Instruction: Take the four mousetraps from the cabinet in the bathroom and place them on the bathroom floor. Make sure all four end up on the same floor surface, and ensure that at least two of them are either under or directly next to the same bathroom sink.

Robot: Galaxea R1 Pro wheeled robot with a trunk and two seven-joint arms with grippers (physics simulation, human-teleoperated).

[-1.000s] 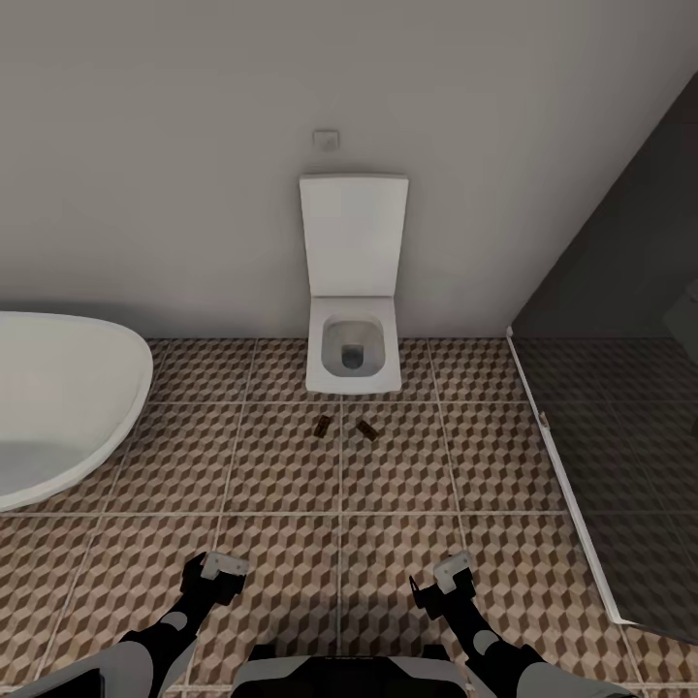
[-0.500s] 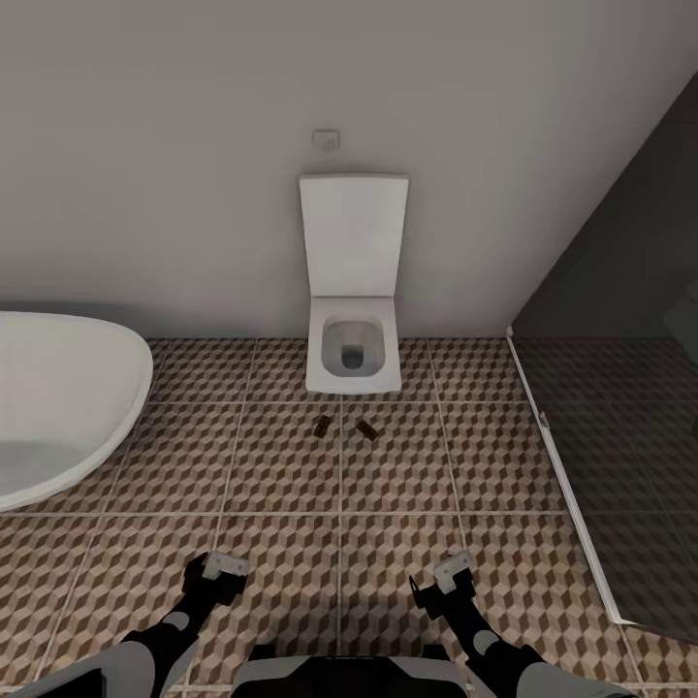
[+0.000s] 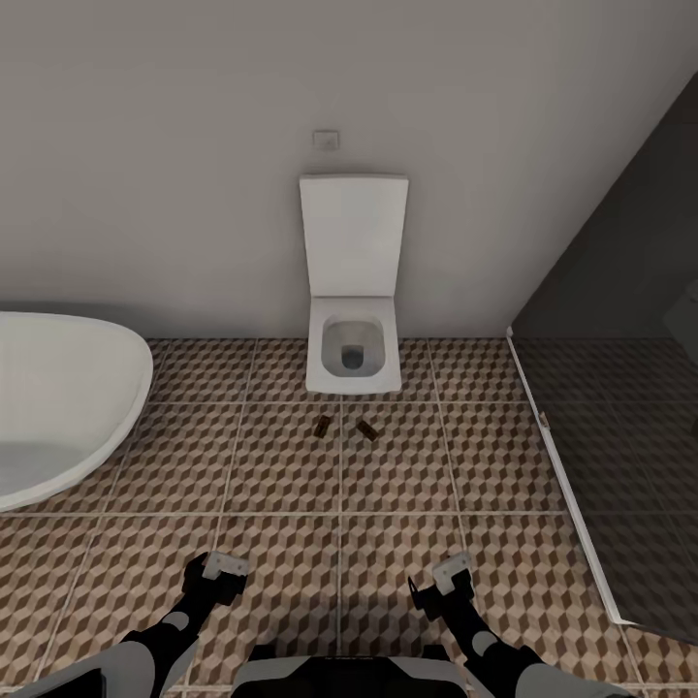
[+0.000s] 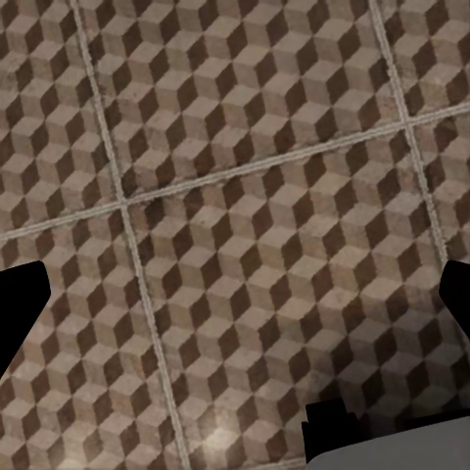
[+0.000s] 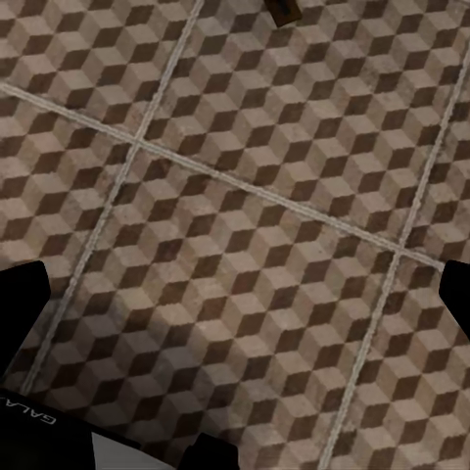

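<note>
Two mousetraps, small brown boards, lie on the cube-patterned bathroom floor (image 3: 291, 465) just in front of the toilet: one (image 3: 323, 426) on the left, the other (image 3: 366, 429) on the right, a short gap between them. One of them shows at the edge of the right wrist view (image 5: 284, 10). My left gripper (image 3: 221, 570) and right gripper (image 3: 444, 577) hang low over the tiles near my base, well short of the traps. Both are open with nothing between their dark fingertips (image 4: 20, 313) (image 5: 20, 294). The cabinet and the sink are out of view.
A white toilet (image 3: 353, 291) with its lid up stands against the far wall. A white curved bathtub (image 3: 58, 407) is at the left. The dark glass shower screen (image 3: 611, 407) runs along the right, its base rail angling toward me.
</note>
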